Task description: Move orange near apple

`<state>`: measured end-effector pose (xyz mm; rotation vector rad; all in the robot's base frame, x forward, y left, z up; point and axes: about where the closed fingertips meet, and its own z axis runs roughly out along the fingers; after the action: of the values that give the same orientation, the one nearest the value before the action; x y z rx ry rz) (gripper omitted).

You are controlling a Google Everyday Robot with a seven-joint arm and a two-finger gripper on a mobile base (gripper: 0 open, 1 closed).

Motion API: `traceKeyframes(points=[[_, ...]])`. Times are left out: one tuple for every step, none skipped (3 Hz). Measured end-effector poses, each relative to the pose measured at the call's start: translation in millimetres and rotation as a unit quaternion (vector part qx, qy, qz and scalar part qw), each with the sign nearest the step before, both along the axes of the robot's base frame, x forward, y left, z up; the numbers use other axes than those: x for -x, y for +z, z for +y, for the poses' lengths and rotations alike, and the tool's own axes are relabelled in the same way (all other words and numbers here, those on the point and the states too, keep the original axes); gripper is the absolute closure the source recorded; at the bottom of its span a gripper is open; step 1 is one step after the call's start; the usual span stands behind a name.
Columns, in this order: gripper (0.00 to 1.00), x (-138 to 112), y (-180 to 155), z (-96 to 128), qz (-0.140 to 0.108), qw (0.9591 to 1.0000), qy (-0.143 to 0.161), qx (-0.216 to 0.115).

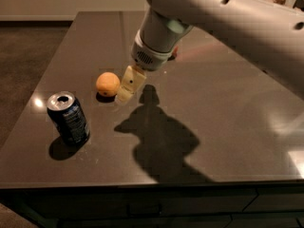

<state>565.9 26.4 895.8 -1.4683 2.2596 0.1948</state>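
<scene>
Your gripper point(126, 90) low over the dark table point(228, 127), orange point(108, 84) resting on the table just beside it, contact unclear, released or clenched you cannot tell, upright soda can point(69, 118) near the orange's other side.

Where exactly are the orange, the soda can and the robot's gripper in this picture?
orange point(108, 83), camera view, middle of its skin.
soda can point(70, 120), camera view, its blue side wall.
gripper point(126, 90), camera view, beige tip, close beside the orange.
</scene>
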Motion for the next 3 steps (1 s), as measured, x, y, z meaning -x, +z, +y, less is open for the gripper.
traceKeyframes(points=[[0.00,-12.9,-14.8,27.6,0.017,0.9994,-0.027,-0.012],[0.00,-20.2,-24.4,46.9,0.031,0.9985,-0.041,-0.021],[0.00,-23.4,-27.3,66.9,0.036,0.9982,-0.038,-0.030]])
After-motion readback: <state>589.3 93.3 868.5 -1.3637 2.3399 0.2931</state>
